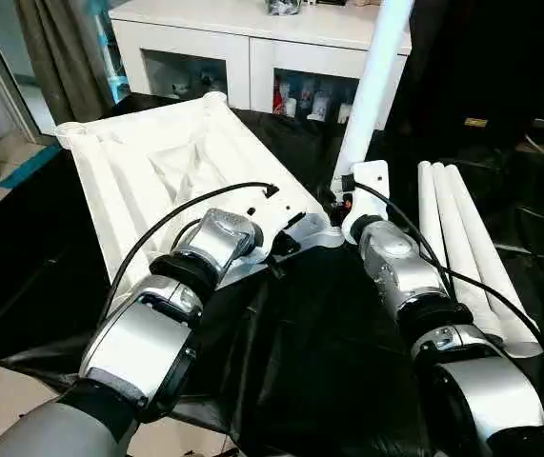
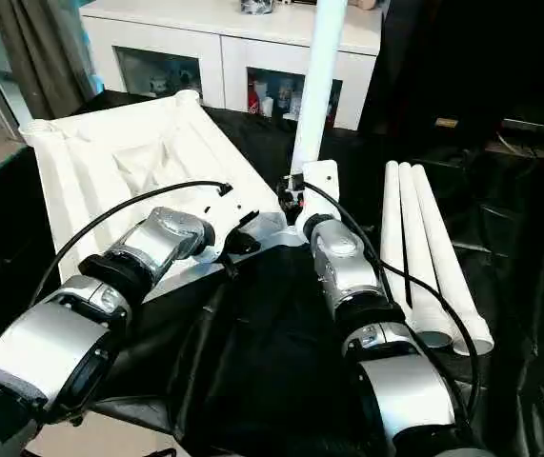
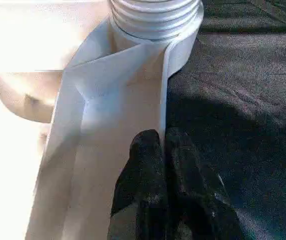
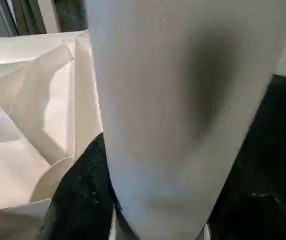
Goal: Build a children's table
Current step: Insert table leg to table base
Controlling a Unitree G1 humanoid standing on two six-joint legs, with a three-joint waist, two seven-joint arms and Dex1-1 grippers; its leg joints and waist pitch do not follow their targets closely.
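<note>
Children's table top (image 1: 157, 171): white plastic, lying upside down on the black-covered worktop (image 1: 310, 333), ribbed underside facing up, rounded sockets at its corners. It sits left of centre, its near corner pointing toward the two grippers.

Upright leg (image 1: 372, 86): white tube standing in the near corner socket of the table top, rising past the upper edge of the head views. In the left wrist view its ribbed, threaded base (image 3: 155, 17) sits in the socket.

Spare legs (image 1: 467, 248): three white tubes lying side by side on the worktop, to the right of the right arm, apart from the table top.

Left gripper (image 3: 165, 165): black fingers pressed close together, clamped on the thin rim of the table top beside the near corner socket.

Right gripper (image 4: 95, 195): at the foot of the upright leg, one black finger lying against the tube; the leg hides the rest, so the fingers' spread cannot be told.

Background: white cabinet (image 1: 243, 38) with open shelves behind the worktop, curtain (image 1: 57, 57) at the far left.
</note>
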